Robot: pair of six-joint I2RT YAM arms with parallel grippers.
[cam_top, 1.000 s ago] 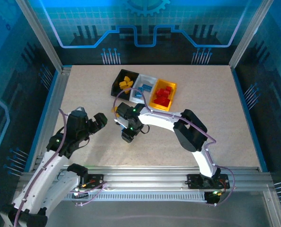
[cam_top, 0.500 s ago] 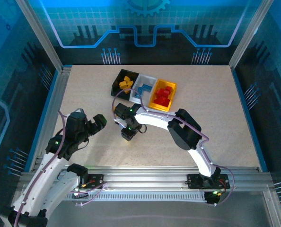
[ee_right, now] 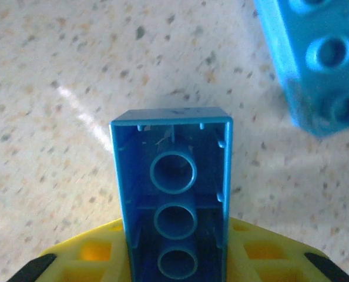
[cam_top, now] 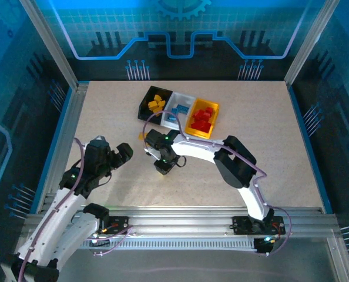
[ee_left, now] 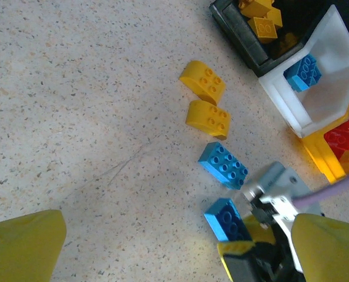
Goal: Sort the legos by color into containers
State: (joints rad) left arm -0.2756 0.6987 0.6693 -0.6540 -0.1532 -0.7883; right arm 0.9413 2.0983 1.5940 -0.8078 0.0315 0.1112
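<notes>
Blue brick (ee_right: 173, 205), clenched by one end in the right pincer (cam_top: 164, 167), lies on the bench (ee_left: 74, 117) near the bins (ee_left: 292, 108); held so shallowly, it may pivot or slip on lifting. Its hollow underside faces the wrist camera, long axis running straight out from the jaws. Left pincer (cam_top: 124, 154) hangs released.

Table (cam_top: 280, 153), speckled beige, enclosed by aluminium frame (cam_top: 48, 44); panels (cam_top: 104, 23), blue-lit, printed with circuit lines, set behind and beside.
</notes>
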